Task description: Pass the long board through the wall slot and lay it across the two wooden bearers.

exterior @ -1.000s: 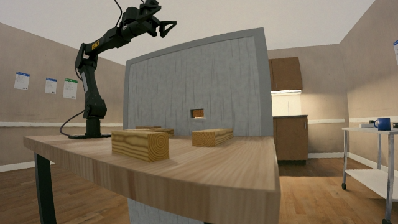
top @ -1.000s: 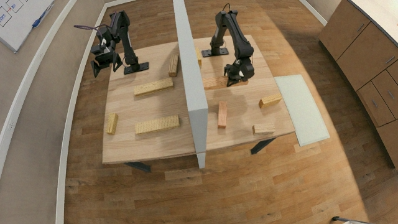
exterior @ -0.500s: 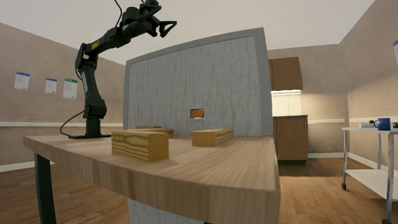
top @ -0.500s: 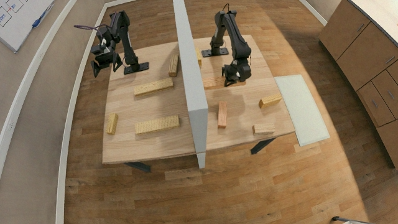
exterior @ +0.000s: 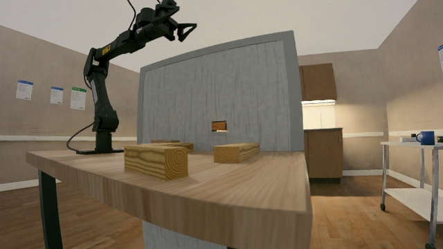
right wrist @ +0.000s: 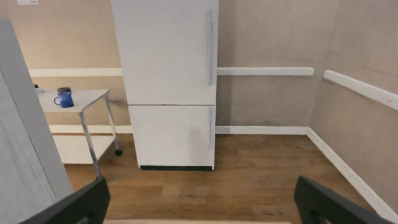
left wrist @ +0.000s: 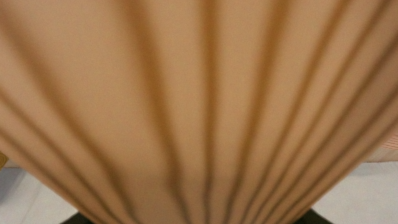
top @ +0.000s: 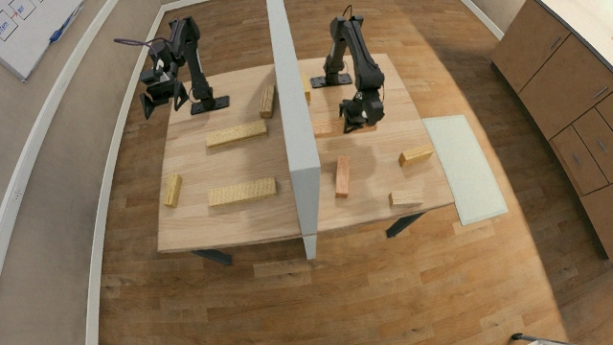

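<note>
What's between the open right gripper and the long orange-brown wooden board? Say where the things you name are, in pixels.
The grey panel wall (top: pixel 293 101) (exterior: pixel 214 86) (left wrist: pixel 355 192) (right wrist: pixel 25 145) stands between the right gripper (top: pixel 163 110) (exterior: pixel 187 16) (right wrist: pixel 201 186) and the board (top: pixel 329 126) (exterior: pixel 219 126) (left wrist: pixel 192 100), as the top view shows.

Warm, fairly bright light throws soft shadows across the counter (top: pixel 230 225) (exterior: pixel 242 187); close grain before the left pincer (left wrist: pixel 199 220) blurs.

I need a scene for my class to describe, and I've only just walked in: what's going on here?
The left end effector is clamped on the long board, on one side of the grey wall. Brown wood, probably the board's end, shows at the slot. Beyond the wall, the right end effector is open and empty, and nothing lies across the two bearers.
</note>
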`<state>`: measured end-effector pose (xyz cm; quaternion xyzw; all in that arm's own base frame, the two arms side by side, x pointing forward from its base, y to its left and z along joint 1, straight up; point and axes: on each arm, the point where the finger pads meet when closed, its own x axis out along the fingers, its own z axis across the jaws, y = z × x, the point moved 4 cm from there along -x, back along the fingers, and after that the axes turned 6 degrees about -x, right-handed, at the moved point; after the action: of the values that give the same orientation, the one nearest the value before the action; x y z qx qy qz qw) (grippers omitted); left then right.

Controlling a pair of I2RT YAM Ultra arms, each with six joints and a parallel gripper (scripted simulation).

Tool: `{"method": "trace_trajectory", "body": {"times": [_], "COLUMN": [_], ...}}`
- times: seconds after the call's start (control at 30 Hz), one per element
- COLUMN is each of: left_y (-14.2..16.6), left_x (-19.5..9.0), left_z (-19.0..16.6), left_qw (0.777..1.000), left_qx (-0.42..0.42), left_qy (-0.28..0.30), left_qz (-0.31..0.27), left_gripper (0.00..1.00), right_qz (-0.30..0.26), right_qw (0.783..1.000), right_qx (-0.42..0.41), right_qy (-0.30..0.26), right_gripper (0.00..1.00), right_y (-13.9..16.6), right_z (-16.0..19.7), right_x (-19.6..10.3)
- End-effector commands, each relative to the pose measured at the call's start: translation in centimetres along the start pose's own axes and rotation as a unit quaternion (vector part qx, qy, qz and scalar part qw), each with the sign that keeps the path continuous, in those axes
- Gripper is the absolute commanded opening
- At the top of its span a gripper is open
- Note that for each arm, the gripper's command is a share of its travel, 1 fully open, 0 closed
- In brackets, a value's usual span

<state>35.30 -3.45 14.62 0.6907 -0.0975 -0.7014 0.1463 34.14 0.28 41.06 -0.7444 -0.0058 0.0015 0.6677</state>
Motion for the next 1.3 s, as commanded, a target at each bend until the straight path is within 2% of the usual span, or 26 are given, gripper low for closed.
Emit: {"method": "trace_trajectory", "body": {"times": [0.0, 0.43, 0.5, 0.6, 0.7, 0.8, 0.83, 1.27], "left_y": [1.8, 2.7, 2.1, 2.3, 2.3, 2.4, 2.3, 2.7], "left_x": [-2.3, -2.2, -0.6, -1.2, -0.4, -2.0, -2.2, -2.1], "left_z": [-0.6, -1.0, 0.3, 0.1, 0.7, -0.7, -0.6, -0.5], "left_qw": [0.999, 0.999, 1.000, 1.000, 1.000, 0.999, 0.999, 0.999], "left_qx": [0.013, 0.015, 0.003, 0.007, 0.001, 0.005, 0.004, 0.009], "left_qy": [0.035, 0.047, 0.018, 0.021, 0.010, 0.043, 0.038, 0.038], "left_qz": [0.021, 0.022, 0.020, 0.020, 0.020, 0.022, 0.022, 0.022], "left_gripper": [0.00, 0.00, 0.00, 0.00, 0.00, 0.00, 0.00, 0.00], "right_qz": [-0.027, -0.027, -0.027, -0.027, -0.027, -0.027, -0.027, -0.027], "right_qw": [1.000, 1.000, 1.000, 1.000, 1.000, 1.000, 1.000, 1.000], "right_qx": [0.002, 0.002, 0.002, 0.002, 0.002, 0.002, 0.002, 0.002], "right_qy": [0.009, 0.009, 0.009, 0.009, 0.009, 0.009, 0.009, 0.009], "right_gripper": [1.00, 1.00, 1.00, 1.00, 1.00, 1.00, 1.00, 1.00], "right_y": [-2.4, -2.4, -2.4, -2.4, -2.4, -2.4, -2.4, -2.4], "right_z": [-0.5, -0.5, -0.5, -0.5, -0.5, -0.5, -0.5, -0.5], "right_x": [-0.9, -0.9, -0.9, -0.9, -0.9, -0.9, -0.9, -0.9]}}
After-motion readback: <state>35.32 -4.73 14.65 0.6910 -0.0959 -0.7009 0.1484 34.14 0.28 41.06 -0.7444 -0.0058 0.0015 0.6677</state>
